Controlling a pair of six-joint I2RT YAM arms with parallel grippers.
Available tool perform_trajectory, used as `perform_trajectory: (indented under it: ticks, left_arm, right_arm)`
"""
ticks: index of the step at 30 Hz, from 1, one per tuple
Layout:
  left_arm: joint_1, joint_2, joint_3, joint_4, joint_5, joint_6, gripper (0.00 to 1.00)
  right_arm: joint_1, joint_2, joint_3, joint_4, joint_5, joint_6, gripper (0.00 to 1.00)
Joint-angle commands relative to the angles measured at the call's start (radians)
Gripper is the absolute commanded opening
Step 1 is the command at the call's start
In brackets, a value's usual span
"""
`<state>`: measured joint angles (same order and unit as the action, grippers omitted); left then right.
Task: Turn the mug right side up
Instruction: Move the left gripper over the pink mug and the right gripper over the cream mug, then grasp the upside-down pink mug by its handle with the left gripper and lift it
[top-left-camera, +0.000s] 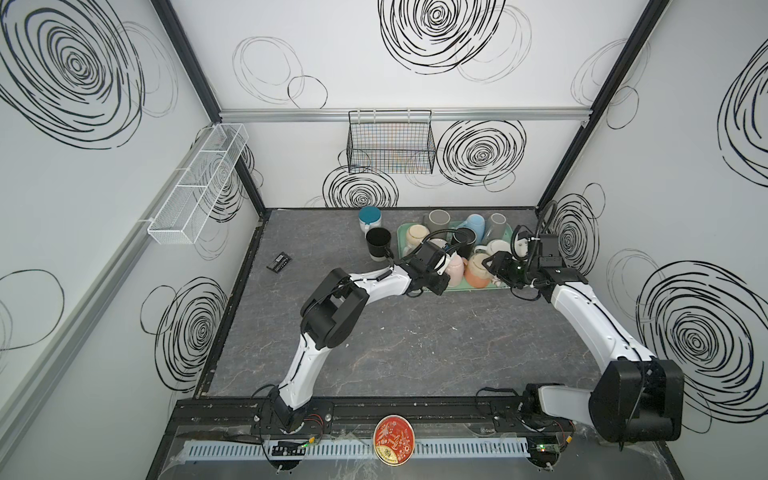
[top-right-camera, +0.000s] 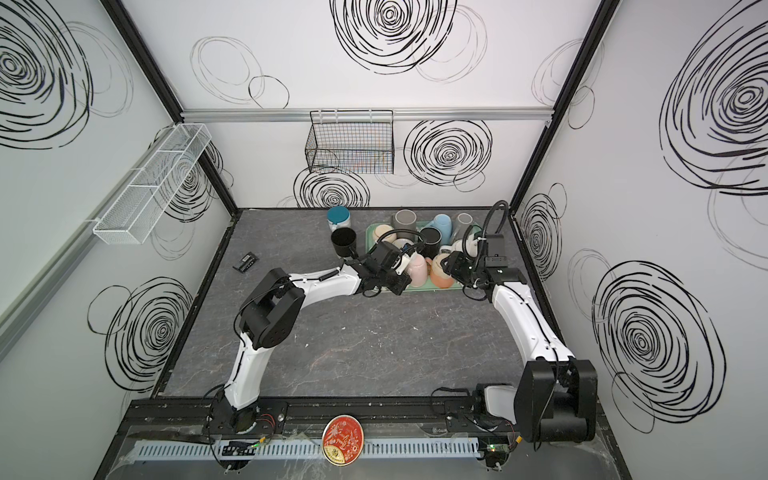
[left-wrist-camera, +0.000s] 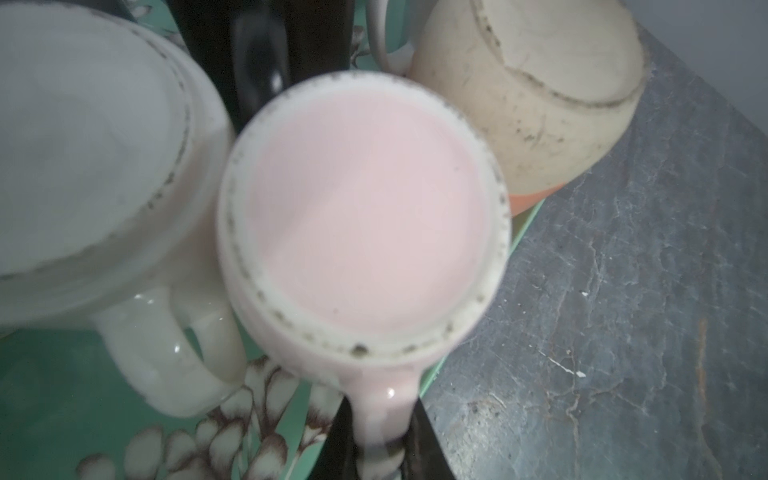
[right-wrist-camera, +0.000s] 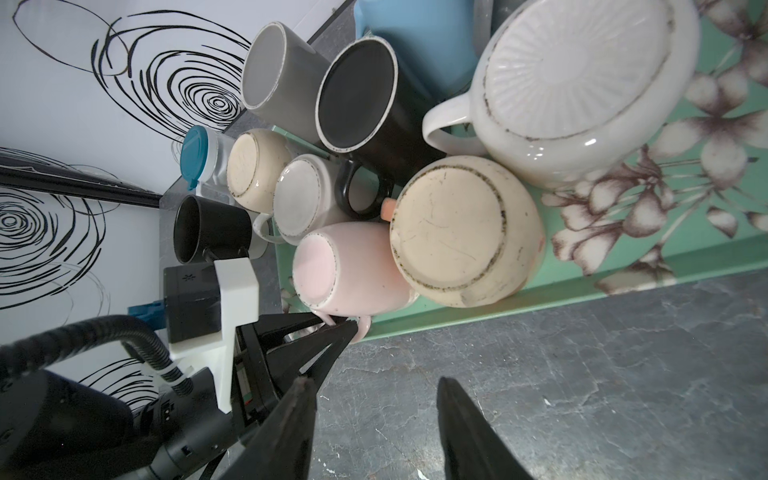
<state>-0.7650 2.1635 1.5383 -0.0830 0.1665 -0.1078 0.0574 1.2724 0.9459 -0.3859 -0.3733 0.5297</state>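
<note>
**Grey Marbled Tabletop and Its Load**

A grey marbled tabletop (top-left-camera: 415, 340) is shown in both top views. A green flowered tray (right-wrist-camera: 540, 301) is set against its far edge, right of the middle. A black mug (top-left-camera: 378, 243) is stood upright just beside the tray's left side, with a teal-lidded white container (top-left-camera: 370, 218) just behind it. A small black device (top-left-camera: 279, 262) is laid flat well apart, towards the left edge.

no text can be read. the round red tin (top-left-camera: 393, 439) bears gold marks, too small to make out.
</note>
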Motion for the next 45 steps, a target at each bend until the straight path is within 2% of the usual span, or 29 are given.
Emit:
perform_trajectory:
  ticks: [1,11,17,22,27,32,40,43,45]
  left_arm:
    - [-0.006,-0.075,-0.045,0.033,-0.051,0.01,0.05]
    - [-0.024,-0.206,-0.124,0.094,-0.093,-0.03,0.0]
    - [-0.037,-0.273,-0.141,0.113,-0.111,-0.033,0.0]
    - [-0.036,-0.332,-0.155,0.15,-0.124,-0.037,0.0]
    - [-0.018,-0.379,-0.119,0.178,-0.125,-0.058,0.0]
    - [0.019,-0.439,-0.103,0.26,-0.118,-0.124,0.0]
    - [0.096,-0.525,-0.125,0.404,-0.065,-0.273,0.0]
    - [0.118,-0.564,-0.154,0.473,-0.06,-0.343,0.0]
    - [0.139,-0.589,-0.179,0.531,-0.048,-0.408,0.0]
  right_arm:
    - [-0.002,-0.014,0.006,0.014,-0.016,-0.014,0.52]
    - [-0.014,-0.057,-0.001,0.115,-0.041,0.009,0.5]
    - [-0.045,-0.082,-0.023,0.205,-0.082,0.081,0.49]
    - [-0.07,-0.069,-0.028,0.294,-0.145,0.197,0.49]
    - [-0.076,-0.057,0.004,0.369,-0.198,0.267,0.49]
    - [-0.074,-0.056,0.037,0.42,-0.241,0.269,0.46]
    - [-0.023,-0.042,0.02,0.653,-0.349,0.348,0.43]
    - [0.006,-0.016,0.023,0.745,-0.384,0.443,0.44]
    - [0.032,0.016,0.013,0.877,-0.398,0.527,0.44]
